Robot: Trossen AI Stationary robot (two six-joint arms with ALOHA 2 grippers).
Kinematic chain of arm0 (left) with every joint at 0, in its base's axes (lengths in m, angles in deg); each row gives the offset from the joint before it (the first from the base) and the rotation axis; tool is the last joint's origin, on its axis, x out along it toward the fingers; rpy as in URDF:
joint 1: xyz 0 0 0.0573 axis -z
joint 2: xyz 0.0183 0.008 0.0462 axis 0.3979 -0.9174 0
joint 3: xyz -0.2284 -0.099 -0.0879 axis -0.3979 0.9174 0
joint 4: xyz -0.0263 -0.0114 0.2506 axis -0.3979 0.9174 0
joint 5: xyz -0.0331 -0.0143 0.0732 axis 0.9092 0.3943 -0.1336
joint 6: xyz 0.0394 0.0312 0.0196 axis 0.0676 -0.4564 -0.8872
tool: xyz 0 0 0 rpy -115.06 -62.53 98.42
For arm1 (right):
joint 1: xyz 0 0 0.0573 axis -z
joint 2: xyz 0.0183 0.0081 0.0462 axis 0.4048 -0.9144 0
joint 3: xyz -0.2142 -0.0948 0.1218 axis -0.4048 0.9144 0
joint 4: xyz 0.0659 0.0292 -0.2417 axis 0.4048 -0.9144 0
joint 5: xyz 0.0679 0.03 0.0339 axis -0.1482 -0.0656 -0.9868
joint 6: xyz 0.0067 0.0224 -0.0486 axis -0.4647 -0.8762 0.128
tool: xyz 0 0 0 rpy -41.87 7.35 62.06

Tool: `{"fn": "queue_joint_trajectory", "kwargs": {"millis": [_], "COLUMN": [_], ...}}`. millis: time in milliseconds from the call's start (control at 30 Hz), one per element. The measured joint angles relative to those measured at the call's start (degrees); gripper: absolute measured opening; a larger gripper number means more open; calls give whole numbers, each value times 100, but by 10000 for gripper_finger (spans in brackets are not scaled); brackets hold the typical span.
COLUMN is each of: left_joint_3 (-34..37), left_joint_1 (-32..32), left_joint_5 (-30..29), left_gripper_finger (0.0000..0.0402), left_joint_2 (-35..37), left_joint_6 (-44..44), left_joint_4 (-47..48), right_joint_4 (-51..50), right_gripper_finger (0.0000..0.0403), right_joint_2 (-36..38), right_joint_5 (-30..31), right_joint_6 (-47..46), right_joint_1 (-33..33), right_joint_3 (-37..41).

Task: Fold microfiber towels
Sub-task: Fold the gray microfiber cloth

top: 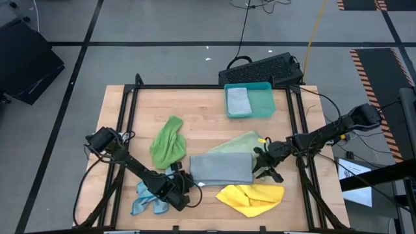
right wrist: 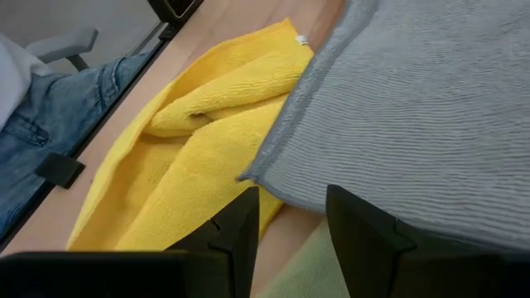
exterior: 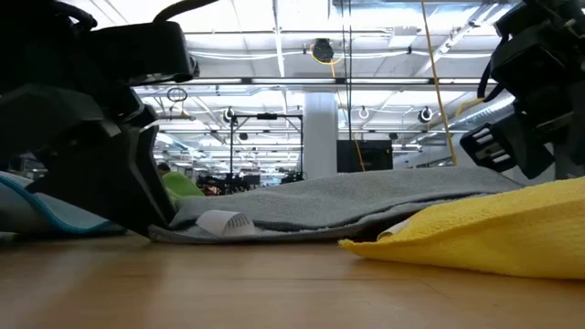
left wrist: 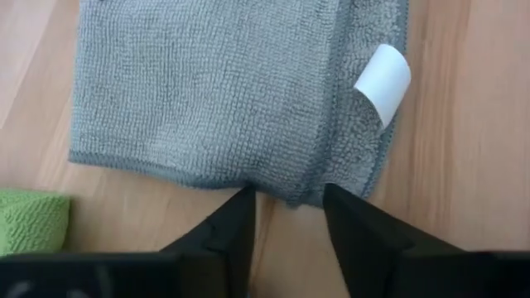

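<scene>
A folded grey towel lies flat mid-table, partly on a pale green towel. My left gripper is low at its near left corner, open, fingertips on either side of the hem beside the white label. My right gripper is at the grey towel's right edge, open, its fingertips at that edge. A yellow towel lies crumpled near the front edge, a bright green one left of centre, and a light blue one at the front left. My left gripper comes slanting down from the table's left; the grey towel's hem lies between its fingertips, and I cannot tell whether they touch it. My right gripper comes slanting from the right; the towel's edge meets its fingertips, and I cannot tell whether it touches.
A teal tray holding a folded cloth stands at the far middle, with a black box-like case behind it. A black frame rail borders the table. A person's leg in jeans shows beyond the table's edge.
</scene>
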Motion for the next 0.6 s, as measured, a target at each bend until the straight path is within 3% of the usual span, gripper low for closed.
{"fn": "queue_joint_trajectory", "kwargs": {"millis": [300, 600], "left_joint_3": [10, 28], "left_joint_1": [0, 2], "left_joint_5": [179, 361], "left_gripper_finger": [13, 4], "left_joint_2": [20, 481], "left_joint_6": [95, 242], "left_joint_4": [83, 124], "right_joint_4": [-2, -7], "right_gripper_finger": [132, 132], "right_joint_2": [0, 0], "right_joint_5": [-7, -10], "right_joint_6": [-3, 87], "right_joint_1": [37, 35], "right_joint_3": [0, 0]}}
